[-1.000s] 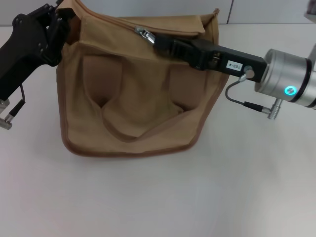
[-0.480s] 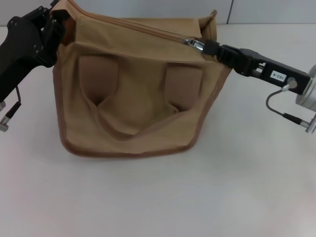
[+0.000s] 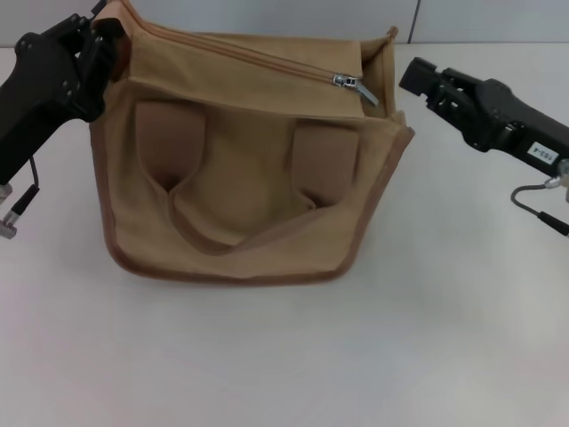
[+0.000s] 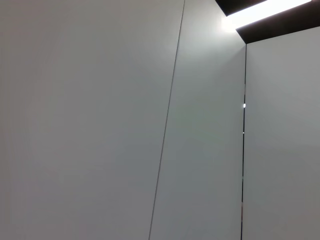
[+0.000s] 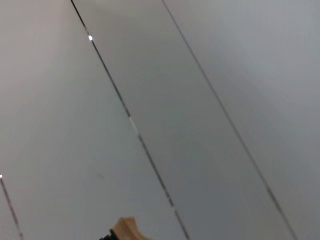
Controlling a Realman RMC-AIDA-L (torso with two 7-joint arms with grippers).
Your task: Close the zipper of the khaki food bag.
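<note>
The khaki food bag stands in the middle of the white table in the head view, its one looped handle hanging down its front. The zipper runs along the top, and its silver pull tab lies at the bag's right end. My left gripper is shut on the bag's top left corner. My right gripper is nearly shut and empty, a short way right of the pull tab and clear of the bag. A small tan piece of the bag shows in the right wrist view.
The white table spreads in front of and beside the bag. A grey panelled wall stands behind it. Both wrist views show mostly wall panels.
My right gripper pulled the tab along the zipper to the bag's right end, let go of it and drew back to the right. The left gripper kept hold of the bag's corner.
</note>
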